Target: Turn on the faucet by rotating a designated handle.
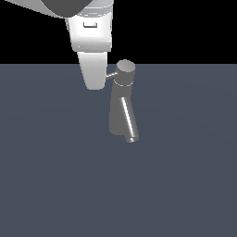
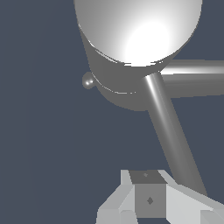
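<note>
The faucet (image 1: 121,109) is a grey tapered column with a short round cap and a slanted spout tube (image 1: 128,119). The handle (image 1: 111,74) is a thin grey rod sticking out of the cap toward the exterior view's left. My gripper (image 1: 95,84) hangs from above with its white fingers together, and the rod's end meets their side. In the wrist view the cap of the faucet (image 2: 138,30) fills the upper part. The handle (image 2: 170,135) runs from it to beside my gripper (image 2: 148,199). The spout (image 2: 194,76) runs off sideways. Nothing is between the fingers.
The faucet stands on a flat dark blue-grey floor (image 1: 55,176) that ends at a black background. A small round knob (image 2: 89,80) shows on the far side of the faucet body in the wrist view.
</note>
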Controlling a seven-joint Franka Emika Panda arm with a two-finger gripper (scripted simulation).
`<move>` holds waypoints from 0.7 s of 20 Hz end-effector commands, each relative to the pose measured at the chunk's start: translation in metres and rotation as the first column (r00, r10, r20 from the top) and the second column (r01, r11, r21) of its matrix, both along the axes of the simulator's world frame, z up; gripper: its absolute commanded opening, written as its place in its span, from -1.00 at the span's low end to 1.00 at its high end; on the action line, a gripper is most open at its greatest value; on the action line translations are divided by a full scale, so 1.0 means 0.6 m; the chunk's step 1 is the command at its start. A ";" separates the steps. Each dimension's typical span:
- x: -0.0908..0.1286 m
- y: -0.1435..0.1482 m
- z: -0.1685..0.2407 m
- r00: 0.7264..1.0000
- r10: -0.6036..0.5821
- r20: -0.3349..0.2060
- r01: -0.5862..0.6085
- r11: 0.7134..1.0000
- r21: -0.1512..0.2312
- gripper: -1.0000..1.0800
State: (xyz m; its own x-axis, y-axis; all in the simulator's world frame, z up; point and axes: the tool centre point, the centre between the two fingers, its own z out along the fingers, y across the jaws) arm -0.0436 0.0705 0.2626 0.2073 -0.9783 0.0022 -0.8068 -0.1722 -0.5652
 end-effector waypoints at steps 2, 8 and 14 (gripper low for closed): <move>-0.012 -0.011 -0.010 1.000 -0.011 -0.007 0.011 1.000 0.000 -1.00; -0.015 0.000 -0.009 1.000 0.002 0.000 -0.002 1.000 0.000 -1.00; -0.021 -0.009 -0.015 1.000 0.001 -0.001 -0.001 1.000 0.000 -1.00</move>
State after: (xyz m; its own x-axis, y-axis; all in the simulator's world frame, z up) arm -0.0544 0.0717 0.2564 0.2187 -0.9758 0.0033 -0.8028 -0.1819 -0.5678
